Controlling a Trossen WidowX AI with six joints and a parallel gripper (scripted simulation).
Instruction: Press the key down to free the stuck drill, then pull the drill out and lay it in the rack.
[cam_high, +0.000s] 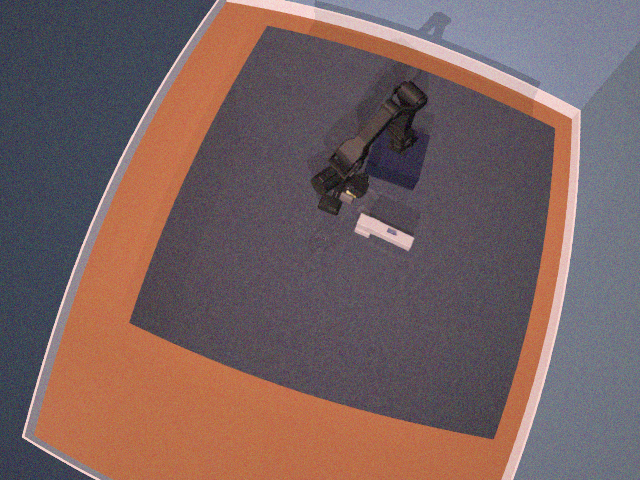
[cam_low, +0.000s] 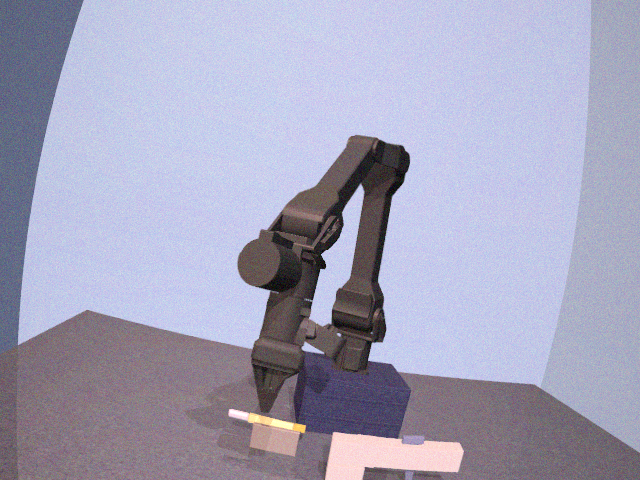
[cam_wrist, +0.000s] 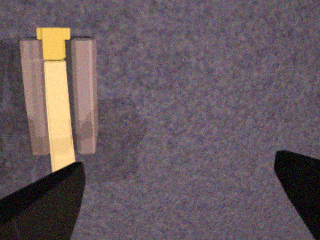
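Note:
The yellow drill (cam_high: 351, 193) (cam_low: 276, 423) (cam_wrist: 59, 110) with a pale tip lies lengthwise in the brownish-pink rack (cam_high: 346, 198) (cam_low: 273, 440) (cam_wrist: 85, 95), between its two walls. In the wrist view its cross-shaped end lies at the walls' far ends. My gripper (cam_low: 267, 408) (cam_wrist: 180, 160) is wide open and empty. In the wrist view its left fingertip overlaps the near end of the drill, and the right one is far off to the right. The blue-grey key (cam_high: 391, 231) (cam_low: 413, 440) stands in the arm of the pale pink holder (cam_high: 379, 229) (cam_low: 346, 452), sticking out above and below.
The dark blue base block (cam_high: 395, 165) (cam_low: 351, 408) stands behind the rack and holder. The pink holder is right of the rack in the top and exterior views. The dark table top (cam_high: 310, 320) has an orange border (cam_high: 206, 403) around it.

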